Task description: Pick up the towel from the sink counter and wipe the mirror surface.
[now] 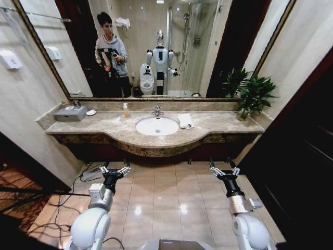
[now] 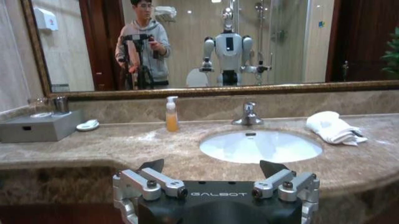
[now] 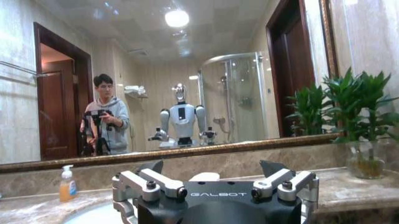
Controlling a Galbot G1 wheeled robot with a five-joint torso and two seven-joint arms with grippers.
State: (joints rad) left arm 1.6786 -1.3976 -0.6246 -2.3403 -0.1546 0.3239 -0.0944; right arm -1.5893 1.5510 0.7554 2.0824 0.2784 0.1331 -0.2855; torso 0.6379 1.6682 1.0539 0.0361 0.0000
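The small white towel [image 1: 185, 121] lies folded on the sink counter [image 1: 223, 124], just right of the oval basin [image 1: 157, 126] and chrome tap [image 1: 157, 110]. From the left wrist the towel [image 2: 333, 127] sits right of the basin [image 2: 260, 146]; from the right wrist a white bit of the towel [image 3: 204, 177] peeks over the gripper body. The wide mirror [image 1: 197, 57] spans the wall above the counter. My left gripper [image 1: 115, 170] and right gripper [image 1: 223, 170] hang open and empty over the floor tiles, short of the counter's front edge.
A soap bottle [image 1: 125, 110], a grey box [image 1: 69, 113] and a small dish [image 1: 91, 112] stand on the counter's left part. A potted plant [image 1: 253, 94] fills the right end. Cables [image 1: 49, 208] lie on the floor at left; a dark door [image 1: 307, 156] is on the right.
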